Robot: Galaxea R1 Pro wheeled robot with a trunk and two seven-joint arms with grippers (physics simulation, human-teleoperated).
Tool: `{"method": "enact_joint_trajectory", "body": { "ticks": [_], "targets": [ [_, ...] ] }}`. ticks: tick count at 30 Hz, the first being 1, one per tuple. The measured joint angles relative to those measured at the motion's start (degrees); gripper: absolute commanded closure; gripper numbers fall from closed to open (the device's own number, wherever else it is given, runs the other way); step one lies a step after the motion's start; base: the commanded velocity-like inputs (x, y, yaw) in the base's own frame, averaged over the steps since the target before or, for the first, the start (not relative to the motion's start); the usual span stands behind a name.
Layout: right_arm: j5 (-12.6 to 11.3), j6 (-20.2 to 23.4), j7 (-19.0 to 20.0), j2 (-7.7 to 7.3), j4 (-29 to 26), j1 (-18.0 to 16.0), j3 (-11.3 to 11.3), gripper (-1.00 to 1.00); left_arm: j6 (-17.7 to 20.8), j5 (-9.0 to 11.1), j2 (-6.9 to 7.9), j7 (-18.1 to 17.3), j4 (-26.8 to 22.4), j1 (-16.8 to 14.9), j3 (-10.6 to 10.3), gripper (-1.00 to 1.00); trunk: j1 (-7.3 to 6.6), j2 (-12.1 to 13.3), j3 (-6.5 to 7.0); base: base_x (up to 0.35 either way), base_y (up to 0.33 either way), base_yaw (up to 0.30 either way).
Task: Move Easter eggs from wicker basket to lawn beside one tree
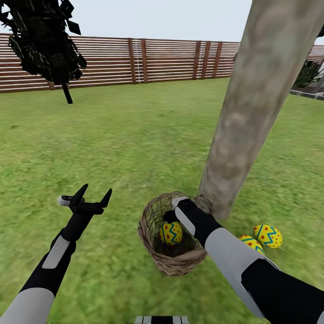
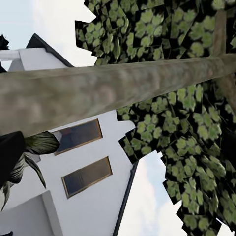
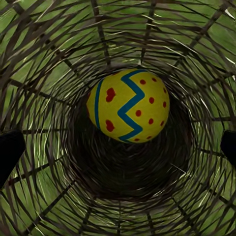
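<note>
The wicker basket (image 1: 155, 225) stands upright on the lawn (image 1: 112, 148) at the foot of the pale tree (image 1: 252, 112). One Easter egg (image 1: 171, 233) rests inside it, and the right wrist view shows that egg (image 3: 129, 104) centred in the woven basket (image 3: 49, 73). Two more eggs (image 1: 268, 236) (image 1: 252, 243) lie on the grass right of the trunk, touching each other. My right gripper (image 3: 118, 150) is inside the basket, open, with dark fingertips (image 3: 10, 152) wide on either side and short of the egg. My left gripper (image 1: 95, 194) hovers open over the grass left of the basket.
A brown slat fence (image 1: 135, 60) closes the far side of the garden. A dark thin-trunked tree (image 1: 45, 40) stands at the back left. In the left wrist view the pale trunk (image 2: 118, 91) crosses before a white house (image 2: 83, 196) and leaves.
</note>
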Motion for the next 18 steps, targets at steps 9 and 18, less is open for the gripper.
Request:
{"method": "enact_joint_trajectory", "body": {
  "ticks": [9,18],
  "targets": [
    [0.0,0.0,0.0,0.00,0.0,0.0,0.0,-1.00,0.0,0.0,-0.08,0.0,0.0,0.0,-0.1,-1.00,0.23,-0.1,-2.00,0.000,0.000,0.000],
    [0.0,0.0,-0.6,0.00,0.3,-0.4,-0.3,-1.00,0.1,0.1,-0.09,0.0,-0.2,0.0,-0.2,-1.00,0.46,-0.2,-3.99,0.000,0.000,0.000]
  ]
}}
